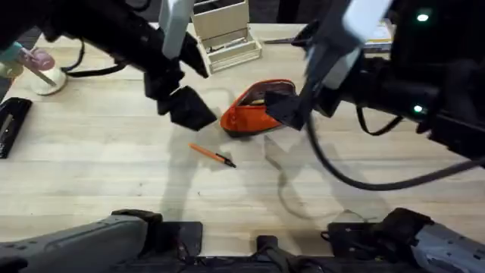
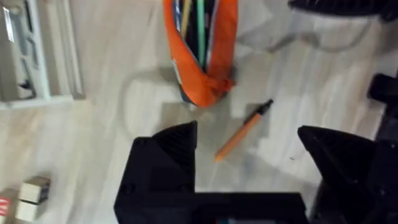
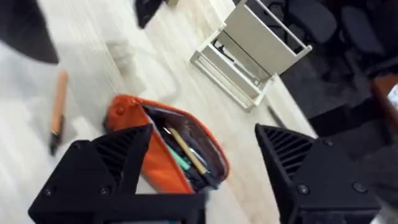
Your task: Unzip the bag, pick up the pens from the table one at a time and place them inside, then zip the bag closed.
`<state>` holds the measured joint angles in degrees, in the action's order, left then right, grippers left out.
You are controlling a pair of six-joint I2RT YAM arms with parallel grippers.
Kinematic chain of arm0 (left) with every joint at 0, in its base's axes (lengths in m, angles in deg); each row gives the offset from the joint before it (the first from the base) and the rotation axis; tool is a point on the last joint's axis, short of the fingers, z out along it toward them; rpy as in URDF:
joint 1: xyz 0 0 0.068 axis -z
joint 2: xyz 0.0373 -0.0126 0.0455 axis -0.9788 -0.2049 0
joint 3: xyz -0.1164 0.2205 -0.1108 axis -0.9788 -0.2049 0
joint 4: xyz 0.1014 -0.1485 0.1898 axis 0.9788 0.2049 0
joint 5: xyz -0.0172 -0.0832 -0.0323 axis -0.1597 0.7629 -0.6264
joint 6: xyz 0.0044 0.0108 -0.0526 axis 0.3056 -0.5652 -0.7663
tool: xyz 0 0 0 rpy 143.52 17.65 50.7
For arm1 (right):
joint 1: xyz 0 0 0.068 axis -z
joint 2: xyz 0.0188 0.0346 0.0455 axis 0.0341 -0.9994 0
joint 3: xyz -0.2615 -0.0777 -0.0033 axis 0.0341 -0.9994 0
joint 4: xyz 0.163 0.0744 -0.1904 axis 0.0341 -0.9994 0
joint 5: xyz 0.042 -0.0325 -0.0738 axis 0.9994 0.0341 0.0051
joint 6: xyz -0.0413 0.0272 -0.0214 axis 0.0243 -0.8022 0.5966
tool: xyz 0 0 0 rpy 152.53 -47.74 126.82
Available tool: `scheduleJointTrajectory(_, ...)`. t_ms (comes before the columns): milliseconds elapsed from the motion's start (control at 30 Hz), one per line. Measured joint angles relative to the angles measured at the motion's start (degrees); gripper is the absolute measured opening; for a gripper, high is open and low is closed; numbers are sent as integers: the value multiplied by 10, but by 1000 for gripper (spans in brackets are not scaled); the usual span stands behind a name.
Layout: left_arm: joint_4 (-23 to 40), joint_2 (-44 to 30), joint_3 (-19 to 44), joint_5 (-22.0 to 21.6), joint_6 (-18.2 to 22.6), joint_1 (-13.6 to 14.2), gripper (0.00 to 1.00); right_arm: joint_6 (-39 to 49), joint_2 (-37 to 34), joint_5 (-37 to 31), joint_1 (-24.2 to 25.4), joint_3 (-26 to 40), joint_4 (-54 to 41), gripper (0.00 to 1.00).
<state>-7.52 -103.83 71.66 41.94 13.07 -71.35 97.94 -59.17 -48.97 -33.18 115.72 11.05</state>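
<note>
Two grippers agape, empty — bag unzipped, wrist views show, seemingly, a green pen inside

Bag open btwn 2 arms; orange pen on table.

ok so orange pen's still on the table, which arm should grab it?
Left, probably. Its claw is open and hovers almost over the orange pen, which lies between its fingers in the left wrist view. The right claw, also open, sits at the bag, farther from the pen.
</note>
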Motion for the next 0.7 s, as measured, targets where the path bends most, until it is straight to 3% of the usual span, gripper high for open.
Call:
scheduleJointTrajectory(200,68,0,0,-1,59,-45,993,-120,31,6,0,0,-14,998)
scheduleJointTrajectory(367,114,0,0,15,136,-94,995,-204,44,10,-1,0,-23,998)
scheduleJointTrajectory(567,161,0,0,31,241,-160,995,-245,45,10,-12,0,-50,998)
scheduleJointTrajectory(700,178,0,0,35,308,-200,995,-255,45,10,-46,0,-58,998)
